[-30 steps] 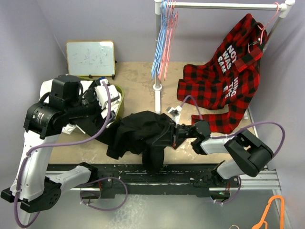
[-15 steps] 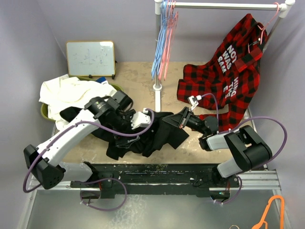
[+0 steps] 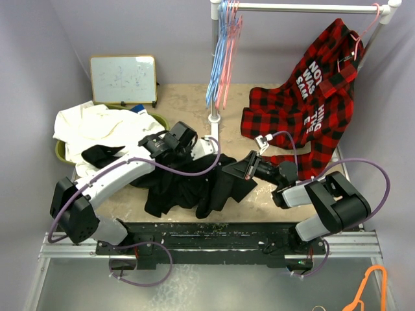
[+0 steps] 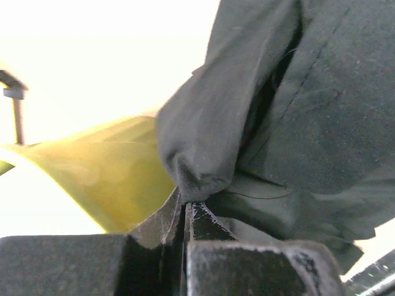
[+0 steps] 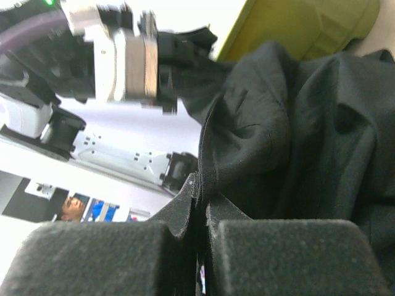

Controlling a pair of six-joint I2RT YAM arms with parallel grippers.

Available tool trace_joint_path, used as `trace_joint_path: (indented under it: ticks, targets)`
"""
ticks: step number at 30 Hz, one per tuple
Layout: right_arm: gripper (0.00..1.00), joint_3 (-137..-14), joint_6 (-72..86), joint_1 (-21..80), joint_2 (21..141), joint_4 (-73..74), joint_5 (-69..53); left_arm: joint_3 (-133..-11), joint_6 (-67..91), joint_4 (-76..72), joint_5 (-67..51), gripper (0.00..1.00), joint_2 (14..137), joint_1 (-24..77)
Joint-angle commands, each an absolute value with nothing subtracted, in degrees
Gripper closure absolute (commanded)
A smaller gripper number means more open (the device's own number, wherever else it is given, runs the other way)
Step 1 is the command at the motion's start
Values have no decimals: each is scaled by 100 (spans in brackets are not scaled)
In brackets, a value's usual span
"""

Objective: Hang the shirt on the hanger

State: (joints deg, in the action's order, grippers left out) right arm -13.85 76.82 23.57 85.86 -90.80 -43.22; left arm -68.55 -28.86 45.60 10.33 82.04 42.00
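Observation:
The black shirt [image 3: 185,184] lies bunched on the table between the two arms. My left gripper [image 3: 209,152] is at its far upper edge. In the left wrist view the left gripper [image 4: 185,206] is shut on a fold of the shirt [image 4: 296,123]. My right gripper [image 3: 245,170] holds the shirt's right side. In the right wrist view the right gripper [image 5: 200,191] is shut on a seamed edge of the shirt [image 5: 296,135]. A pink hanger [image 3: 232,45] hangs among light-blue ones on the rail.
The rack's white pole [image 3: 214,103] stands just behind the shirt. A red-and-black plaid shirt [image 3: 305,110] hangs at back right and drapes onto the table. A white garment [image 3: 97,126] fills a green basket [image 3: 161,123] at left. A whiteboard [image 3: 123,79] leans behind it. An orange hanger [image 3: 371,285] lies at lower right.
My left arm swung from over the basket to the shirt's far edge and shut on it. My right gripper carried its part of the shirt up and to the right.

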Motion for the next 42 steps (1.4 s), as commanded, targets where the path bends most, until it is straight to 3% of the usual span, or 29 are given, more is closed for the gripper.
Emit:
trace_joint_path:
  ticks: [1,4,9,12,13,14,20,23,26,29,31,38,42]
  targets:
    - [100,-1378,7717,2355,8644,-10899,-4904,-7512,-3213,3528,1760,100,8368,4020]
    - [100,-1484,7770,2371,8837,-10891,-5223,-8117,-3225,3710,1484,99,8977,3878]
    - [100,-1650,7705,2408,8930,-10898,-5360,-8661,-2997,3806,1283,85,9618,3746]
    - [100,-1759,7653,2407,8945,-10898,-5341,-8914,-2703,4235,1167,18,9726,3618]
    - [100,-1784,7644,2408,8973,-10897,-5340,-8957,-2653,4450,1018,3,9627,3605]
    - [100,-1826,7631,2408,9019,-10898,-5348,-8947,-2624,4584,847,0,9426,3596]
    - [100,-1869,7583,2408,9287,-10907,-5355,-8891,-2653,5385,-817,1,8025,3116]
    - [100,-1871,7499,2408,9378,-10907,-5376,-8983,-3177,6308,-2722,3,7701,2506]
    - [100,-1879,7471,2408,9421,-10907,-5386,-8475,-3687,6429,-4134,10,7269,2573]
    - [100,-1884,7482,2407,9439,-10907,-5386,-8130,-3295,5867,-3763,34,7504,2955]
    - [100,-1884,7529,2408,9420,-10907,-5396,-7949,-3121,5431,-3338,40,7740,3070]
    - [100,-1746,7536,2408,9044,-10898,-5375,-7523,-2956,4265,-2809,35,8172,3093]
    - [100,-1646,7524,2408,8948,-10898,-5320,-7546,-3050,4217,-2927,40,8452,3119]
